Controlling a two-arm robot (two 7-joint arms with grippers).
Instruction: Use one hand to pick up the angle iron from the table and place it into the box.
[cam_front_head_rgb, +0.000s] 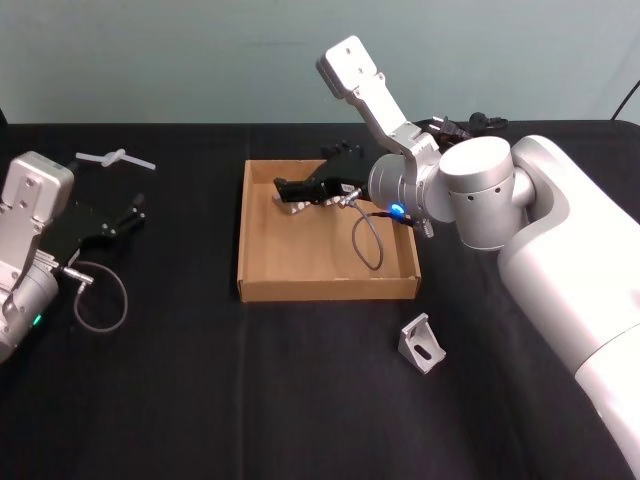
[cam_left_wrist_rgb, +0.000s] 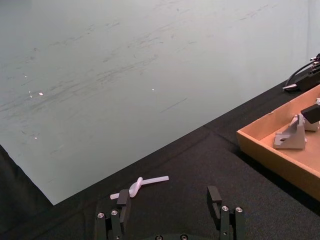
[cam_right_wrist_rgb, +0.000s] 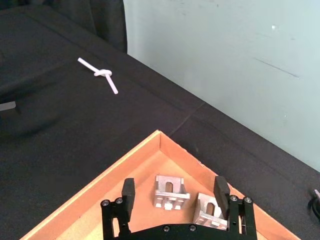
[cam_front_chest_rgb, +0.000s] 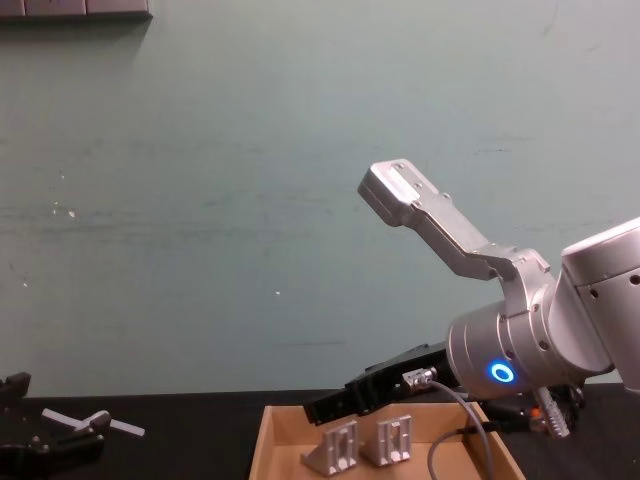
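Observation:
The brown cardboard box (cam_front_head_rgb: 330, 287) lies mid-table. My right gripper (cam_front_head_rgb: 290, 192) hovers open over its far left corner, just above two silver angle irons (cam_right_wrist_rgb: 170, 191) (cam_right_wrist_rgb: 209, 210) that rest side by side on the box floor. From the chest view the same pair (cam_front_chest_rgb: 333, 447) (cam_front_chest_rgb: 395, 440) stands under the right gripper (cam_front_chest_rgb: 330, 405). Nothing is held between its fingers (cam_right_wrist_rgb: 128, 192). A third angle iron (cam_front_head_rgb: 422, 343) lies on the black table in front of the box's right corner. My left gripper (cam_front_head_rgb: 128, 213) stays open and empty at the far left.
A white knotted strip (cam_front_head_rgb: 115, 158) lies at the back left of the table. Black corded items (cam_front_head_rgb: 470, 122) sit behind the box near the teal wall. The right arm's grey cable (cam_front_head_rgb: 365, 245) hangs into the box.

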